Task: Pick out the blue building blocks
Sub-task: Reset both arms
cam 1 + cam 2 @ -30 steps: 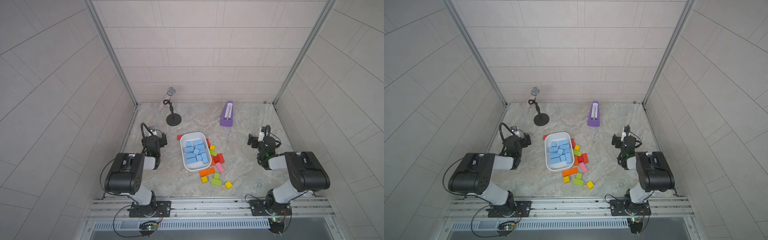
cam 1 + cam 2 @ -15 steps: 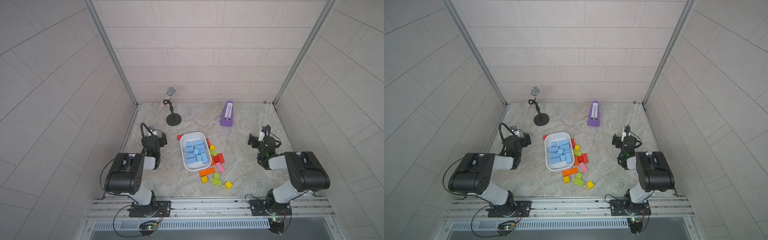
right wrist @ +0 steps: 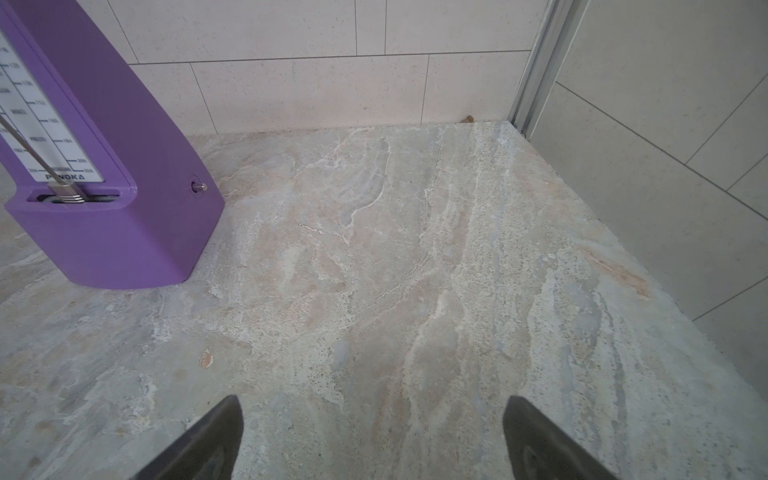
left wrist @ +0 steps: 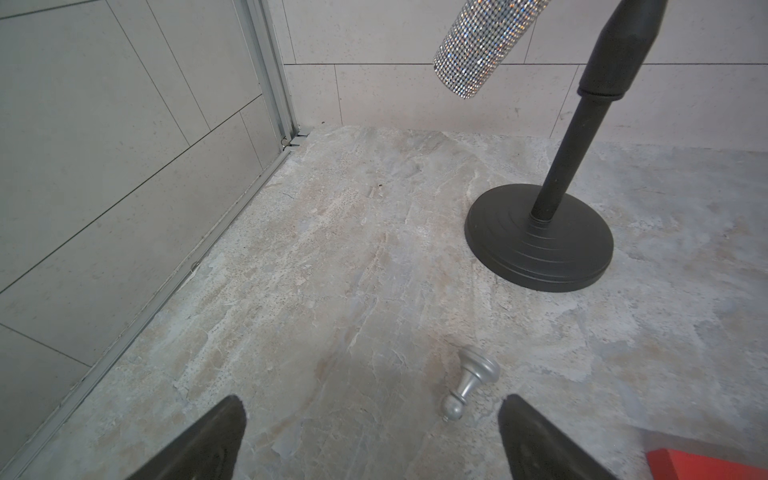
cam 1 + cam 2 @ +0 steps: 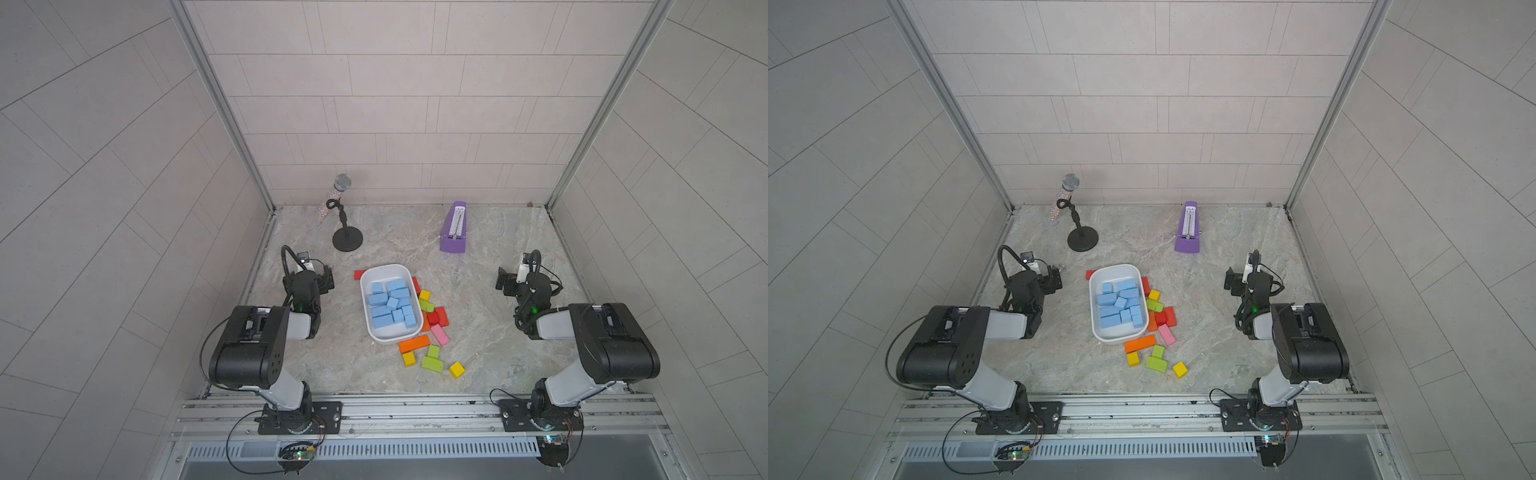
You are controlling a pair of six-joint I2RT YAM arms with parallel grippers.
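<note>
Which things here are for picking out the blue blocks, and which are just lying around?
For the job:
- blue blocks
- white tub holding them

Just lying about:
- other coloured blocks
- microphone on its stand
- purple metronome
- silver knob

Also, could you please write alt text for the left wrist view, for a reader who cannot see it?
The left gripper hangs open over a marble tabletop, where a small silver knob lies on its side ahead of its fingertips. Beyond stands a black microphone stand holding a glittery microphone, and the corner of a red block shows at the frame edge.
</note>
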